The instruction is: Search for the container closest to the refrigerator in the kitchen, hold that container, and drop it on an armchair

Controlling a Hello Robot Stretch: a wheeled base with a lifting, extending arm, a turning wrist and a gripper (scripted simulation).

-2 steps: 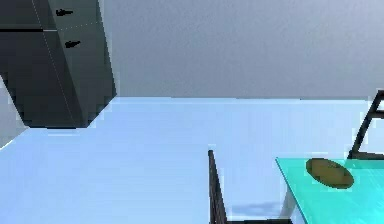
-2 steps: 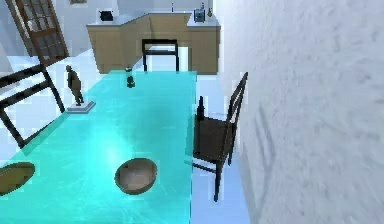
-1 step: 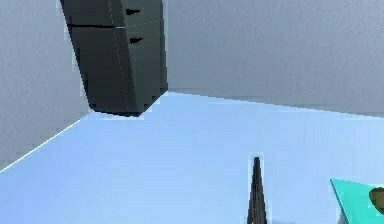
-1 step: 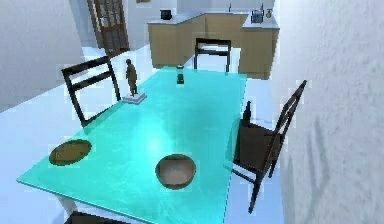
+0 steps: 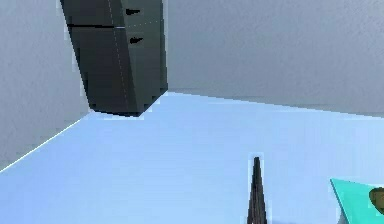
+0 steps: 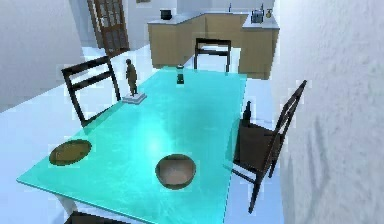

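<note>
**Forward view.** The refrigerator (image 5: 115, 55), a dark block with two doors, stands at eleven o'clock against the wall, across bare pale floor. A corner of the teal tabletop (image 5: 350, 207) enters at five o'clock. A dark rounded thing (image 5: 378, 192) sits at the picture's edge at four o'clock, too little of it to name. A thin dark upright (image 5: 258, 190) rises at six o'clock.

**Arm side view.** The tabletop (image 6: 200, 115) runs from six o'clock toward twelve. It carries a first bowl (image 6: 70, 152) at eight o'clock, a second bowl (image 6: 175, 170) at six, a statuette (image 6: 132, 78) at ten and a small dark jar (image 6: 181, 76) at twelve. Chairs (image 6: 270, 140) stand close around it, and a kitchen counter (image 6: 205, 40) lies beyond at twelve o'clock.

**Task's thing.** The container is judged to be one of the two bowls, probably the first, which lies toward the refrigerator's side. This is inference, not observation. Whether the gripper is apart, together or clamped on anything cannot be told.

**Hazards.**
- The wrong container may be chosen. The refrigerator is read from one view and the bowls from the other, so distances must be compared across views.
- The base may strike a chair while closing in, because the chairs stand tight to the tabletop's edges.

**Comparison.** The forward view supplies the refrigerator and the open floor before it. The arm side view supplies the bowls, the chairs and the counter.
</note>
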